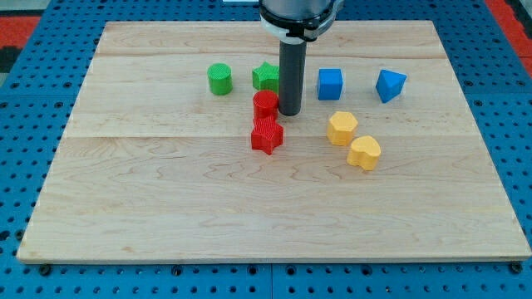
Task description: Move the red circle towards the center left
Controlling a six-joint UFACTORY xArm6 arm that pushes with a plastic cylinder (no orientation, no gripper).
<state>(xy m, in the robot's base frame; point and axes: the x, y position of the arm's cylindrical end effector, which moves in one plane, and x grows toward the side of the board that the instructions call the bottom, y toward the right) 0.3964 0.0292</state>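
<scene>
The red circle sits on the wooden board just above the board's middle. My tip stands right beside it on the view's right, touching or nearly touching it. A red star lies directly below the red circle, touching it. A green star lies just above the red circle, partly behind the rod.
A green circle lies at the upper left of the group. A blue cube and a second blue block lie to the rod's right. A yellow hexagon and a yellow heart lie at right of centre.
</scene>
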